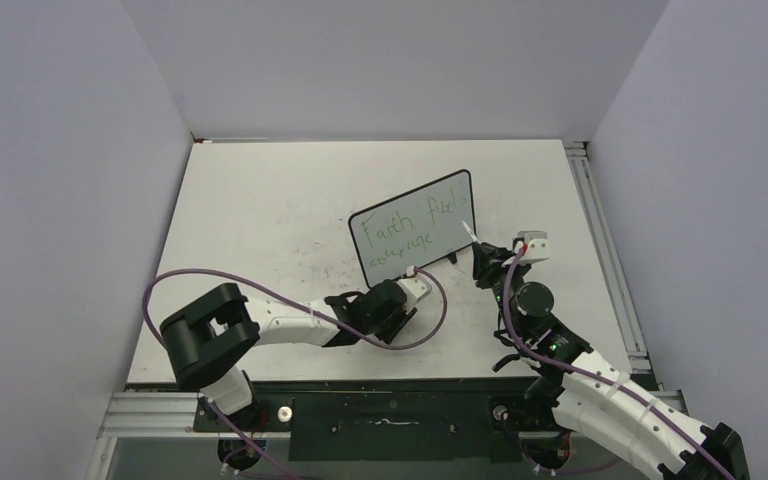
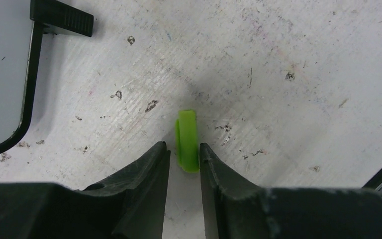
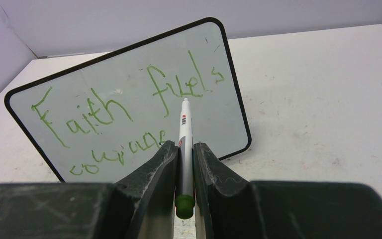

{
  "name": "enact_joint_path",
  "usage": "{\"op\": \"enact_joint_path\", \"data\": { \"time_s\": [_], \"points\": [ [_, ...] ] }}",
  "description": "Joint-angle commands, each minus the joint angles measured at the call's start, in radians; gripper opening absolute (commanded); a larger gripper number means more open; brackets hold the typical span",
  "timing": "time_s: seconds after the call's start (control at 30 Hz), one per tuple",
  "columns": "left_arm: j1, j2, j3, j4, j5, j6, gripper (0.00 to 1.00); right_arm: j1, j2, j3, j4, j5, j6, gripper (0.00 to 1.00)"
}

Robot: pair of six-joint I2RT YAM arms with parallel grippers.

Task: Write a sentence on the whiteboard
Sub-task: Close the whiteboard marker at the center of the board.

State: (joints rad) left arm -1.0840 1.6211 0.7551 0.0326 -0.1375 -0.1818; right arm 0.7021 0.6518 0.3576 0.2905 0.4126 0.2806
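The whiteboard stands tilted on its black feet at mid-table, with the sentence on it in green, reading "Faith fuels courage". My right gripper is shut on a white marker with a green end, and its tip is in the air, well above the board. In the top view this gripper is at the board's right end. My left gripper hangs low over the table in front of the board. A green marker cap lies between its fingertips. It touches the right finger and a thin gap shows on the left.
The tabletop is scuffed and stained, with grey walls close on three sides. A metal rail runs along the right edge. A purple cable loops over the left arm. One black board foot shows near the left gripper.
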Motion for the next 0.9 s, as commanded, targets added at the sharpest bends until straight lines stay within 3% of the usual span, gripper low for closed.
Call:
{"op": "enact_joint_path", "data": {
  "time_s": [0.0, 0.27, 0.5, 0.73, 0.87],
  "points": [
    [-0.021, 0.016, 0.024, -0.075, -0.067, -0.031, 0.25, 0.007, -0.016, 0.004, 0.030, 0.014, -0.003, 0.07],
    [-0.063, -0.008, 0.018, -0.085, -0.149, -0.041, 0.00, 0.007, -0.017, 0.009, 0.021, 0.011, -0.002, 0.07],
    [-0.051, -0.199, 0.162, -0.320, -0.124, 0.039, 0.00, -0.005, -0.004, 0.052, -0.041, -0.007, 0.029, 0.05],
    [0.019, -0.374, 0.291, -0.569, -0.025, 0.163, 0.00, -0.070, 0.003, 0.123, -0.106, -0.217, 0.066, 0.05],
    [0.091, -0.447, 0.314, -0.639, -0.014, 0.272, 0.00, -0.166, 0.033, 0.171, -0.121, -0.437, 0.089, 0.05]
  ]
}}
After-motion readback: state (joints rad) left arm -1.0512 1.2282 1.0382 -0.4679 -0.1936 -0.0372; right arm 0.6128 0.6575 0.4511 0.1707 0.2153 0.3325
